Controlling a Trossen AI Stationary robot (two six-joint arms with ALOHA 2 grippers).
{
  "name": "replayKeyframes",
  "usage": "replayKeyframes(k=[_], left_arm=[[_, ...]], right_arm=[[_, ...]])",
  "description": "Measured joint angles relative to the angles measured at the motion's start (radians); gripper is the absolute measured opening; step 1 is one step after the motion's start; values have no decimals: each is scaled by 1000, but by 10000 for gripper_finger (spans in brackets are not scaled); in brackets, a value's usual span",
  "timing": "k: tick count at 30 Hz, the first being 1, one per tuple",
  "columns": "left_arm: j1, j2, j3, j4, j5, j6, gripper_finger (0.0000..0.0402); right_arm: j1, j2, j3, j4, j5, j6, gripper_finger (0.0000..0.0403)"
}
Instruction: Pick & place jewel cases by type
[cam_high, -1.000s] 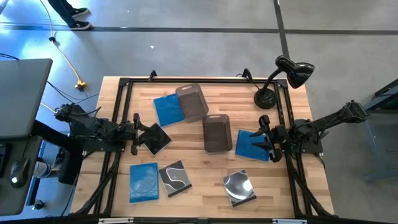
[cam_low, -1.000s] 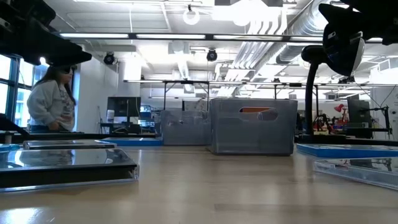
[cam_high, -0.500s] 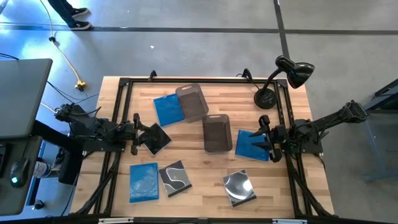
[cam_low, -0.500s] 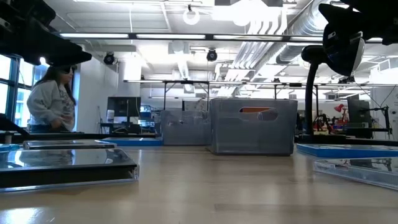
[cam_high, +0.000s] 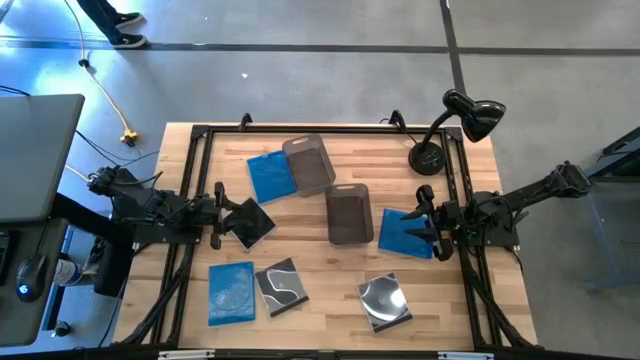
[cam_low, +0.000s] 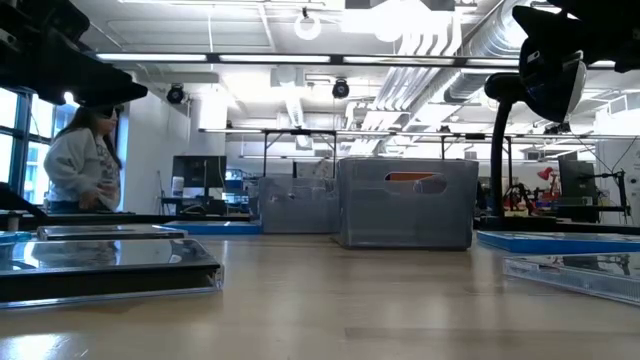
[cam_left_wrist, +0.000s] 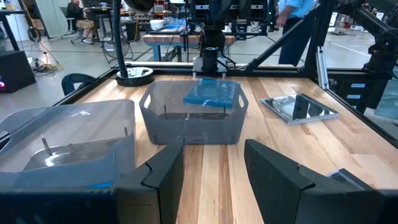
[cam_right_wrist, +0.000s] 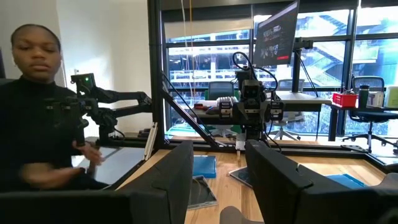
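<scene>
Six jewel cases lie flat on the wooden table (cam_high: 320, 320): blue ones at the far left (cam_high: 266, 178), near left (cam_high: 231, 292) and right (cam_high: 400, 232); a dark one (cam_high: 254, 224), a black-and-grey one (cam_high: 281, 286) and a silver one (cam_high: 385, 300). My left gripper (cam_high: 228, 215) stands open at the table's left side, level, its fingers over the dark case's edge. My right gripper (cam_high: 420, 228) stands open at the right side, above the right blue case. In the wrist views the left gripper (cam_left_wrist: 214, 180) and the right gripper (cam_right_wrist: 217, 180) each have nothing between their fingers.
Two smoky-grey tubs stand mid-table, one farther (cam_high: 309, 165) and one nearer (cam_high: 348, 214). A black desk lamp (cam_high: 452, 125) stands at the far right corner. A black frame (cam_high: 300, 130) runs round the table. A person (cam_right_wrist: 37, 112) stands beyond the left side.
</scene>
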Motion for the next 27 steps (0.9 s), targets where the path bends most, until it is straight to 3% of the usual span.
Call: replayKeyframes(k=[17,23,27], left_arm=[[0,0,-6,87,1,0,163],[0,0,-5,72,6,0,163],[0,0,-4,67,-44,0,163]], right_arm=[[0,0,-1,0,0,-7,145],[0,0,-2,0,37,-196,145],[0,0,-2,0,95,-233,145]])
